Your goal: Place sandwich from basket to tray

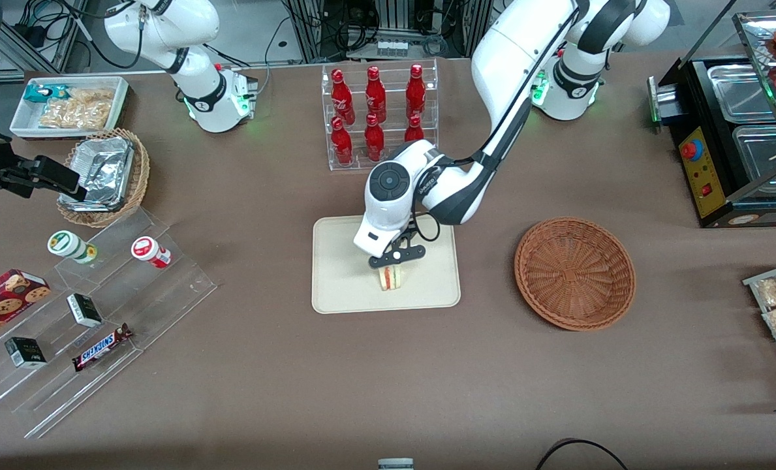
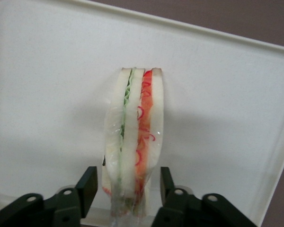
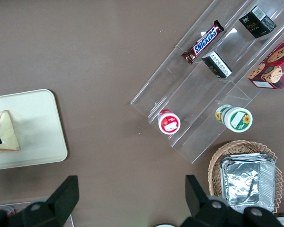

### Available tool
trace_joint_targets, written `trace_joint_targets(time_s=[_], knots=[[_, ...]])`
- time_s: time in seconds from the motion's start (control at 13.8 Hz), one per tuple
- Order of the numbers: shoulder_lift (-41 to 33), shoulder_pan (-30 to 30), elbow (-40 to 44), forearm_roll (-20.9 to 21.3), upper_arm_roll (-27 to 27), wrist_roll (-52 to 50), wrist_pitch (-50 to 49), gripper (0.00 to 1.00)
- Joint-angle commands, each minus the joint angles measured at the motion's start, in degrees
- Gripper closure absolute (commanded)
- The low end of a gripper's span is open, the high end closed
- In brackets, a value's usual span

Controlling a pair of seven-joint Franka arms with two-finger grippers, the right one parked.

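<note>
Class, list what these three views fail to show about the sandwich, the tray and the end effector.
- Sandwich: its base is hidden between the end effector fingers in the left wrist view; the front view shows only its layered edge.
- Whether it rests on the tray or hangs just above: it rests on the tray.
- Tray: cut off by the picture edge in the right wrist view; the arm covers part in the front view.
- Basket: appears only in the front view.

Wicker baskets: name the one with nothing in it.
The reddish-brown basket, toward the working arm's end, is bare inside. The tan basket holds a foil container. The tool is over the tray.
</note>
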Motion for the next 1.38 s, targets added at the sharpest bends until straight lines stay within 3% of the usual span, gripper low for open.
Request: trace_joint_targets(time_s=[0.0, 0.36, 0.51, 0.73, 1.09, 1.31], knots=[[-3.2, -0.6, 0.6, 0.8, 0.8, -1.9, -1.2, 0.00], [-10.6, 1.5, 0.0, 1.3, 1.2, -0.7, -10.1, 0.00], [-13.6, 2.2, -0.1, 1.4, 2.1, 4.5, -17.7, 0.00], [-18.7, 7.9, -1.4, 1.1, 2.7, 6.8, -26.6, 0.00], [-28.6, 19.2, -11.9, 0.4, 2.7, 27.1, -28.2, 0.00], [-32.3, 25.7, -12.5, 0.3, 2.7, 36.3, -34.1, 0.00]])
